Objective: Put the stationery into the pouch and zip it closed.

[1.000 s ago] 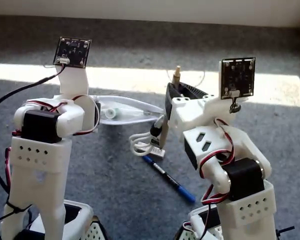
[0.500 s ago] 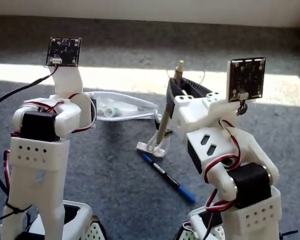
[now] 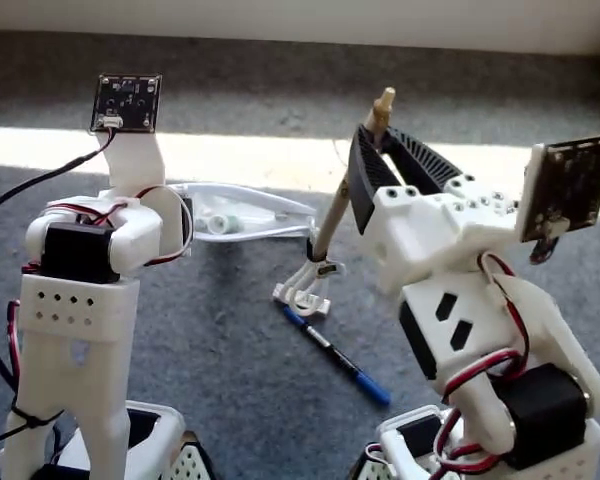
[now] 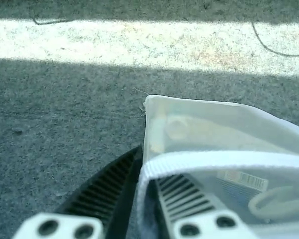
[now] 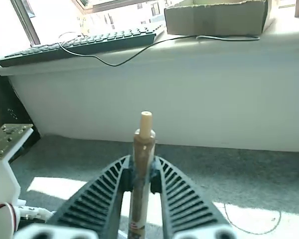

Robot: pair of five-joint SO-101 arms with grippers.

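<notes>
Altogether 2 arms, 1 pouch (image 3: 260, 212), 2 pens and 1 white looped piece (image 3: 302, 290) showed in the high view. At centre left the pouch lay with its long axis across the frame, 1 end pinched in the left gripper (image 4: 145, 169). The right gripper (image 3: 378, 150), clenched around the tan pen (image 3: 332, 215), held it steeply tilted, top toward the upper right. Below centre, the blue pen (image 3: 335, 355) lay diagonally on the carpet (image 3: 230, 340), running toward the lower right. Carpet stretched from the pouch up to the wall (image 3: 280, 15) along the top edge.
</notes>
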